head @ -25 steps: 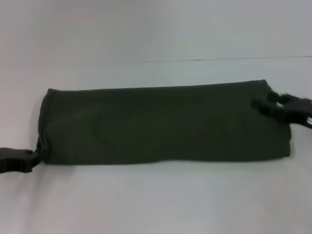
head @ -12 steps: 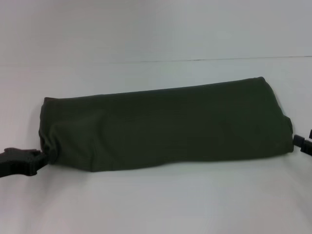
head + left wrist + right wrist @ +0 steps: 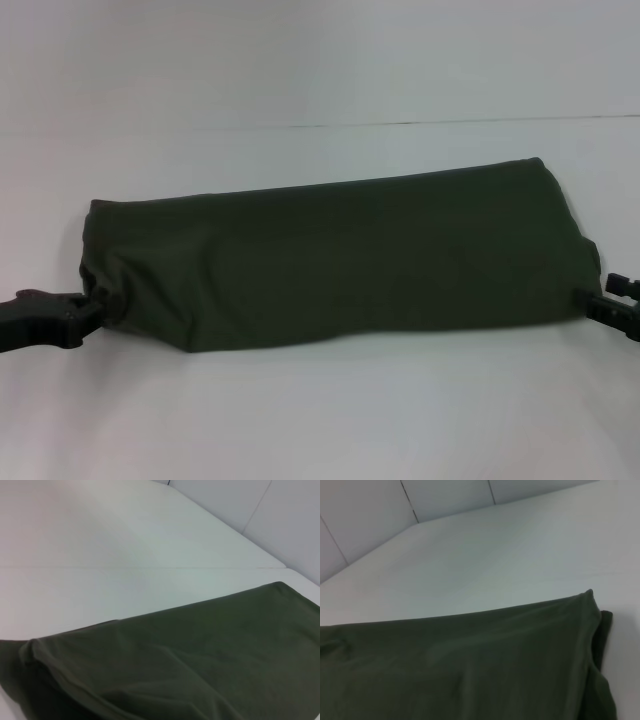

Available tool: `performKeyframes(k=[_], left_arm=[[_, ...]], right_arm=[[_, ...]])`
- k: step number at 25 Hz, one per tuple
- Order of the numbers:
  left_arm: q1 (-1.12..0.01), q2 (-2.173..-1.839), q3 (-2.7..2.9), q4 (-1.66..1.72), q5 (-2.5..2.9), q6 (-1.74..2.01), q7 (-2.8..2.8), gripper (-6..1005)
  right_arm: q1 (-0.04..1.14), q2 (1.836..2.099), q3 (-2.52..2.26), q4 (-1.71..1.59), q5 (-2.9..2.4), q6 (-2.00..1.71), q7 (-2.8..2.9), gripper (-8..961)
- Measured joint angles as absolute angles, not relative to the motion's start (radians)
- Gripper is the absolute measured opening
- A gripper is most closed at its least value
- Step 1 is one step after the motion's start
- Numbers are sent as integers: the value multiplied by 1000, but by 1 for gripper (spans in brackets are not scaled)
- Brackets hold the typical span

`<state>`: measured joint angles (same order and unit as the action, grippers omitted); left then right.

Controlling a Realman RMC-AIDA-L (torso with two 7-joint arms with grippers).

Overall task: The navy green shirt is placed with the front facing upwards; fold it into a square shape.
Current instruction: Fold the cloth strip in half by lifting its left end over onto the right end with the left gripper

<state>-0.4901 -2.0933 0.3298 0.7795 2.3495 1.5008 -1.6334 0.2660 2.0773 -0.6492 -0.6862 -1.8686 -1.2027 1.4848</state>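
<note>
The navy green shirt (image 3: 340,260) lies on the white table as a long folded band running left to right, its plain green side up. No lettering shows. My left gripper (image 3: 88,308) is at the band's near left corner, shut on bunched cloth there. My right gripper (image 3: 608,300) sits low at the band's near right end, right against the cloth edge. The left wrist view shows a fold of the shirt (image 3: 200,660) close below the camera. In the right wrist view the shirt (image 3: 460,665) shows with one corner of the band.
The white table (image 3: 320,420) stretches in front of and behind the shirt, with a thin seam line (image 3: 450,123) across the far side. Pale wall panels (image 3: 445,495) stand beyond the table's far edge.
My right gripper has left the shirt's far right corner and dropped to the near right end. The band now lies slanted, its left end nearer me. The left gripper keeps its hold.
</note>
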Motion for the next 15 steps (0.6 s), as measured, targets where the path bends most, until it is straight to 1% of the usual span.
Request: performKeyframes(k=[4, 14, 15], left_arm=[[-495, -2091, 330, 776, 2349, 1498, -1627, 58], [-498, -2089, 330, 775, 2348, 1497, -1620, 78], [-498, -2089, 330, 775, 2348, 1497, -1619, 79]], right_arm=[[292, 2080, -655, -674, -1908, -1164, 1518, 698], [321, 2084, -657, -678, -1986, -1165, 1535, 466], [321, 2084, -657, -680, -1986, -1166, 1535, 416]])
